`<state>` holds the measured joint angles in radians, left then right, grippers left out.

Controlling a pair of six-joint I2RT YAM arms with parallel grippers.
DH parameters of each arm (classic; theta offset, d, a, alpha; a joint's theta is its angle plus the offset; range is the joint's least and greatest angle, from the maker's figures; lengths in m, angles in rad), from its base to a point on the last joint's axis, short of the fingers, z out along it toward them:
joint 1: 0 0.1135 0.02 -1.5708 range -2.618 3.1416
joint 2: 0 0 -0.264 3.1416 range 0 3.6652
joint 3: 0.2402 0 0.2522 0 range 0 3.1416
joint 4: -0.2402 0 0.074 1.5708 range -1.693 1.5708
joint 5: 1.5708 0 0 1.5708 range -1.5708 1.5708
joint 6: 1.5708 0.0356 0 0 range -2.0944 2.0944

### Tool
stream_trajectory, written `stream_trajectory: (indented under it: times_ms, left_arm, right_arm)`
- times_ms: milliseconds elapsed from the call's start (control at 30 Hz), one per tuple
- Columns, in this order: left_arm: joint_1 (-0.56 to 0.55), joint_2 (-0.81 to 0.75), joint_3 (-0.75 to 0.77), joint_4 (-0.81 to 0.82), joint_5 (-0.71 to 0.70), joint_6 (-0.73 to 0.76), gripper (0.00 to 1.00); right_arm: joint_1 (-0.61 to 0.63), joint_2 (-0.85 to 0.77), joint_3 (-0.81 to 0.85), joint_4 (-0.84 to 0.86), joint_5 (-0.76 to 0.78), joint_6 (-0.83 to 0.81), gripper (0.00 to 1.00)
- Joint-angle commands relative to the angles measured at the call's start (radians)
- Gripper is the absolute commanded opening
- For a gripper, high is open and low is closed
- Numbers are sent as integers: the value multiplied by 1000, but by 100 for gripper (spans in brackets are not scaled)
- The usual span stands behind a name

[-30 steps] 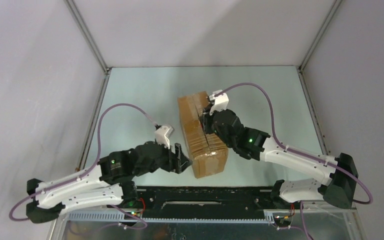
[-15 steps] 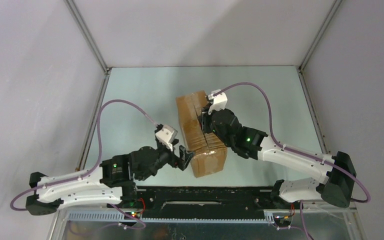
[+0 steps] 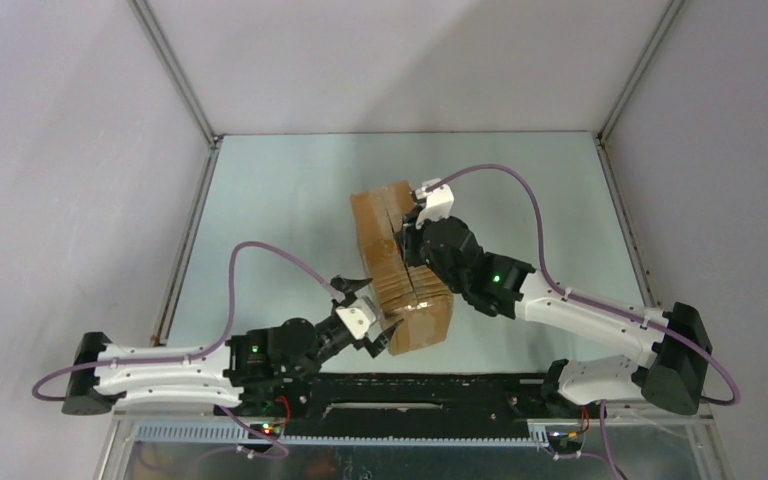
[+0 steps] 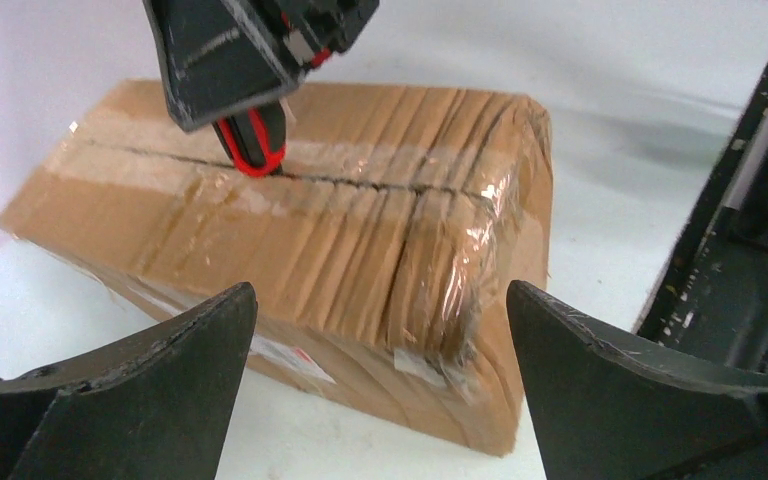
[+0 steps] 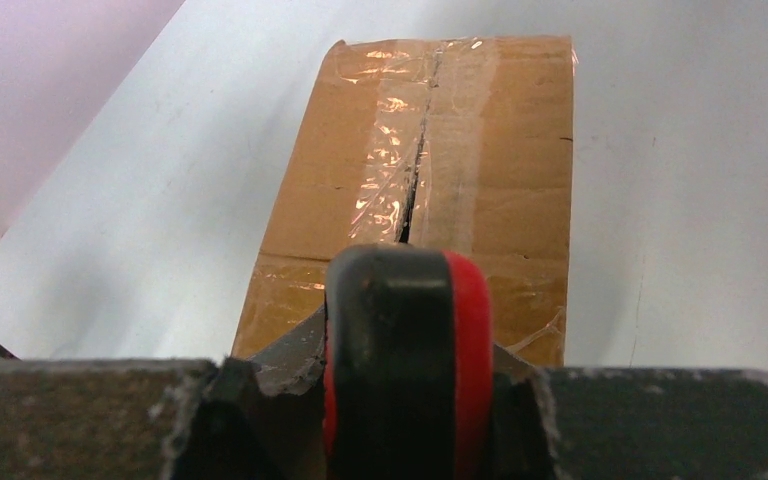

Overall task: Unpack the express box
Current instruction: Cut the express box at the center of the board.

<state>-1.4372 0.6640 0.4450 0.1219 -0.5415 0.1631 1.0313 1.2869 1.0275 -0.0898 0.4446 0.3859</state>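
Note:
The express box (image 3: 400,262), a brown taped carton, lies lengthwise in the middle of the table. My right gripper (image 3: 410,238) is above its top, shut on a red and black cutter (image 5: 410,340). In the left wrist view the cutter's tip (image 4: 252,148) sits in the slit along the taped flap seam (image 4: 360,180). The right wrist view shows the seam (image 5: 415,170) split open ahead of the cutter. My left gripper (image 3: 388,328) stands wide open just short of the box's near end (image 4: 440,300), holding nothing. A white label (image 4: 282,352) shows low on the box's side.
A black mounting rail (image 3: 410,385) runs along the near table edge, close to the box's near end and to the left gripper (image 4: 380,300). Grey enclosure walls with metal frame posts (image 3: 175,70) bound the table on three sides. Purple cables (image 3: 520,180) arc over both arms.
My left arm turned its gripper while its jaws spread wider, ending at the box's near end. The right gripper and cutter barely moved.

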Motion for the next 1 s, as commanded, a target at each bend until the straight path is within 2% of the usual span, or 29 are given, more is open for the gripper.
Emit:
stream_trajectory:
  times_ms: [0, 133, 367, 600, 867, 967]
  left_arm:
    - [-8, 67, -16, 162, -28, 151, 100]
    - [-8, 128, -3, 154, -1, 167, 99]
    - [-8, 114, -19, 164, -38, 115, 96]
    - [-8, 246, 23, 171, -21, 86, 86]
    - [2, 267, 25, 113, -165, -49, 78]
    - [10, 263, 3, 102, -173, -112, 78]
  right_arm:
    - [-1, 37, 9, -87, -50, 11, 0]
    - [0, 32, 26, -115, -50, 24, 0]
    - [23, 31, 53, -141, -43, 28, 0]
    - [65, 39, 96, -171, -23, 25, 0]
    - [100, 28, 108, -197, -11, 42, 0]
    - [134, 10, 106, -213, 25, 50, 0]
